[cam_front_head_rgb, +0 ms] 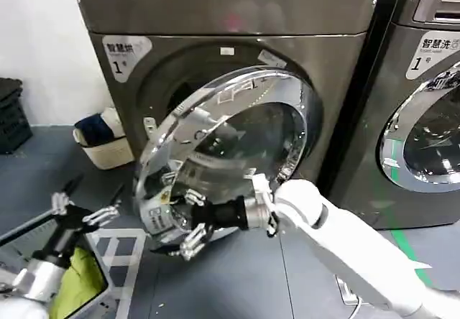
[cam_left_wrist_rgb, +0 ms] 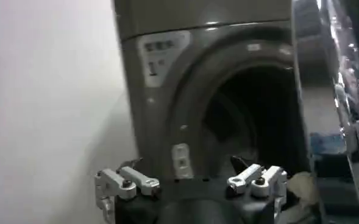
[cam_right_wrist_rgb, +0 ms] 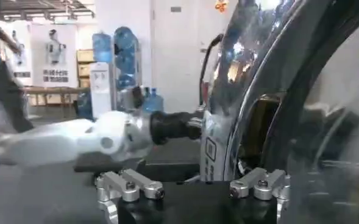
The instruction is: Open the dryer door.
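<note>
The dryer door (cam_front_head_rgb: 237,139) has a wide chrome rim and dark glass, and it stands swung partway out from the grey dryer, with the dark drum opening (cam_front_head_rgb: 169,93) showing behind its left edge. My right gripper (cam_front_head_rgb: 185,222) reaches to the door's lower left rim. In the right wrist view the right gripper (cam_right_wrist_rgb: 196,192) is open, its fingers spread wide with the edge of the chrome rim (cam_right_wrist_rgb: 252,73) between them. My left gripper (cam_front_head_rgb: 90,197) is moving low at the left, away from the door, open and holding nothing. In its own view the left gripper (cam_left_wrist_rgb: 192,182) faces the drum opening.
A neighbouring machine with a similar chrome door (cam_front_head_rgb: 424,139) stands close on the right. A pale basket of laundry (cam_front_head_rgb: 104,143) sits on the floor left of the dryer, and a dark crate (cam_front_head_rgb: 13,114) farther left. A green cloth (cam_front_head_rgb: 75,283) lies in a bin under my left arm.
</note>
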Robot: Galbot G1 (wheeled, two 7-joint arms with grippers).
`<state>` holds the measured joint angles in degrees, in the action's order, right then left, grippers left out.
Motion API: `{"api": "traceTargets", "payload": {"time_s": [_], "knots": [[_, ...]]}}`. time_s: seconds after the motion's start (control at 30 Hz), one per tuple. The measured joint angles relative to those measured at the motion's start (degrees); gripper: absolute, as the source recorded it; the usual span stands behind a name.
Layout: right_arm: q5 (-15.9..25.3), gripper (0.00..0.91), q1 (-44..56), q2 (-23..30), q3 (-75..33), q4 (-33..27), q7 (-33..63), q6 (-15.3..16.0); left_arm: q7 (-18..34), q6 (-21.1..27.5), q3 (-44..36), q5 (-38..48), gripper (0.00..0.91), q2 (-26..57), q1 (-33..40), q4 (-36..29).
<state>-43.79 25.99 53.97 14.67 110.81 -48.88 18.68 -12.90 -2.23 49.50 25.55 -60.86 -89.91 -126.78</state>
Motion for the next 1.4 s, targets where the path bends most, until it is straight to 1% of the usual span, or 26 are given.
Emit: {"api": "traceTargets", "payload": {"time_s": [0.2,0.27,0.5,0.67,0.87,1.1,1.2,1.4], "knots": [[0.2,0.907,5.2,-4.0,-5.0,3.5,0.0,-0.5,-0.2,0.1,-5.8,-1.1,0.907,2.5,4.0,1.3],[0.9,0.907,8.2,-5.8,-7.9,5.1,0.5,-0.9,-0.6,0.1,-7.7,-0.9,0.907,3.1,5.4,1.8],[3.8,0.907,21.2,-11.8,-21.5,8.8,3.8,-2.6,-2.5,-0.1,-13.6,1.0,0.907,5.5,9.6,2.8],[4.8,0.907,32.4,-12.8,-34.0,10.9,6.6,-3.5,-4.1,-0.1,-16.4,3.3,0.907,7.6,12.0,3.1],[6.4,0.907,46.8,-10.8,-51.3,13.3,9.0,-4.8,-4.6,-0.5,-20.0,3.3,0.907,9.4,14.3,3.1],[10.2,0.907,61.8,-4.0,-69.4,15.9,14.3,-6.0,-4.5,-0.6,-26.2,1.6,0.907,9.1,17.9,3.6],[11.3,0.907,66.4,-0.6,-74.8,16.6,17.4,-7.3,-4.4,-0.6,-28.8,1.3,0.907,8.9,19.6,4.0],[11.4,0.907,72.7,5.3,-83.4,17.0,23.1,-9.5,-4.2,-0.5,-33.6,0.7,0.907,8.1,23.2,4.8]]}}
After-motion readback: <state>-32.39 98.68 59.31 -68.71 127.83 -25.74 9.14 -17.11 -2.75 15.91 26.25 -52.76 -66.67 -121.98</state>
